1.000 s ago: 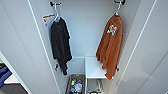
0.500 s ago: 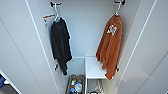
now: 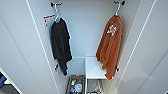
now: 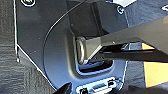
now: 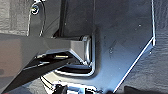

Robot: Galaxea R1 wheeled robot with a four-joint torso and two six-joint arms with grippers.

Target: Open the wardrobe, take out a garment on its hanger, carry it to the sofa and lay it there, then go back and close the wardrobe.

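L wrist cam: mostly my own hardware.

I see the dark plate w/ a round fitting at its corner, a thin cable curving across it, and the jointed bar crossing in front. Dark textured floor around it; an orange patch beside the bar.

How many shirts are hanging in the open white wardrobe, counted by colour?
Black short-sleeved shirt hanging on the left: 1
Rust-orange long shirt with a white printed mark hanging on the right: 1
Total: 2 shirts, both inside the open tall white wardrobe.
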